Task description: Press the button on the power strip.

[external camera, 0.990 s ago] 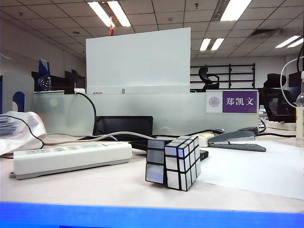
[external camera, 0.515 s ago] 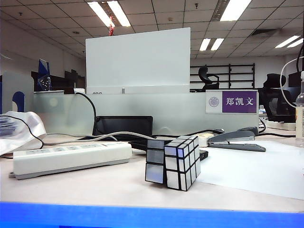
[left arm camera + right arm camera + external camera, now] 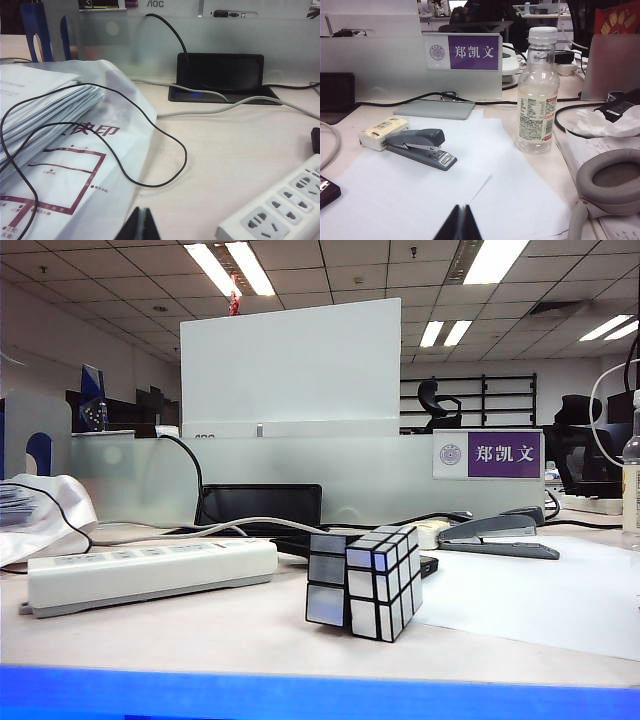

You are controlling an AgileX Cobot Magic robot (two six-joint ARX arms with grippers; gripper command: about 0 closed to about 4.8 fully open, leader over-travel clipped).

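Open-plan office for sure — frosted glass desk partition (image 3: 250, 480), purple name plate (image 3: 504, 454), black swivel chair (image 3: 440, 405) upper right, ceiling panel lights (image 3: 232, 268).

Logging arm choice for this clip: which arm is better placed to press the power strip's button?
Left, probably. The power strip lies beside the shut left gripper; the right gripper, also shut, faces only a stapler and bottle.

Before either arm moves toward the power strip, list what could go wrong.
The button cannot be made out on the power strip, so a press may land on a socket. The looping black cable beside the strip could snag the shut left gripper. The right gripper, also shut, would have to clear the silver cube.
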